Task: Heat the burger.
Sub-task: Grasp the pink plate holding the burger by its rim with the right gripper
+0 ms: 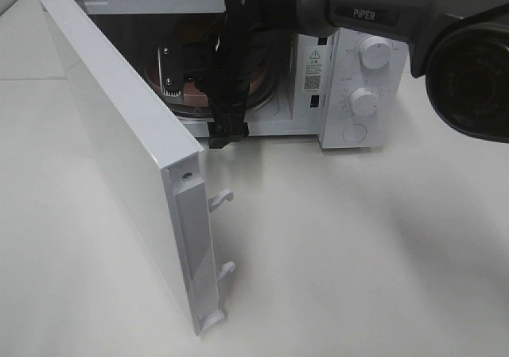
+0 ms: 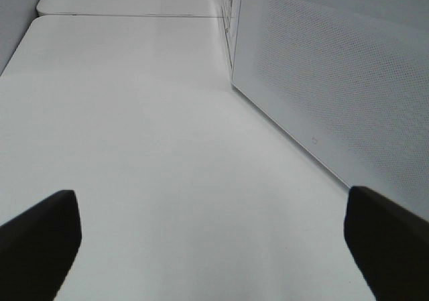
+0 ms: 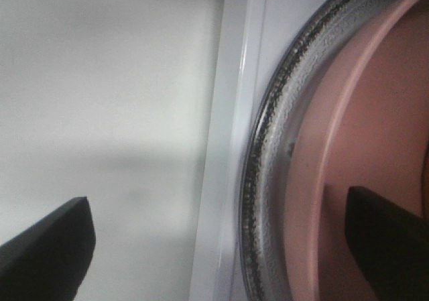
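Note:
The burger is hidden; my right arm blocks most of the microwave (image 1: 350, 79) cavity. A pinkish-brown plate (image 1: 189, 95) (image 3: 375, 113) lies on the glass turntable (image 3: 268, 153) inside. My right gripper (image 1: 221, 118) (image 3: 214, 247) points down at the cavity's front lip and is open. One fingertip (image 3: 47, 247) hangs over the table in front, the other (image 3: 389, 241) over the plate's rim, and nothing is between them. My left gripper (image 2: 214, 247) is open and empty, high over the table beside the outer face of the microwave door (image 2: 335, 80).
The microwave door (image 1: 127, 134) stands swung wide open toward the front left, its latch hooks (image 1: 221, 200) sticking out. Two white knobs (image 1: 374, 53) are on the control panel at right. White table (image 1: 358, 254) lies in front.

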### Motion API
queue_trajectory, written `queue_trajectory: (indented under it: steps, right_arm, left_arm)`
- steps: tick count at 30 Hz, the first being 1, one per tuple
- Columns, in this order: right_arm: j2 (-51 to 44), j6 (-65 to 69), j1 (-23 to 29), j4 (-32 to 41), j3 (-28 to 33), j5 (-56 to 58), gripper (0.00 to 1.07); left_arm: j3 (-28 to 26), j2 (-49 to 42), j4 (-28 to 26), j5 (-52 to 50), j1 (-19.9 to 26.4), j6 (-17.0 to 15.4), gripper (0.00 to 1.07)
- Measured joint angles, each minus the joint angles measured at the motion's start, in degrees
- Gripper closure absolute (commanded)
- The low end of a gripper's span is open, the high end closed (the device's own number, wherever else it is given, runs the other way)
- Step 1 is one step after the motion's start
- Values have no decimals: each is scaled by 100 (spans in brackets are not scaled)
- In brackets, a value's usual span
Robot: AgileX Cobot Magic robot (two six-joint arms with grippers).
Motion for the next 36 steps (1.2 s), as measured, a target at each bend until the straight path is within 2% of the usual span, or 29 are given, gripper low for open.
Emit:
queue_trajectory:
  steps: [18,25,36]
  right_arm:
    - [17,11,0,0,0,-6,8]
    - [17,665,0,-418,0,-212,8]
    - [46,751,0,-390,0,-241,8]
  left_arm:
    - [0,0,0,0,0,0,6]
    - [0,0,0,0,0,0,6]
    - [0,0,0,0,0,0,6]
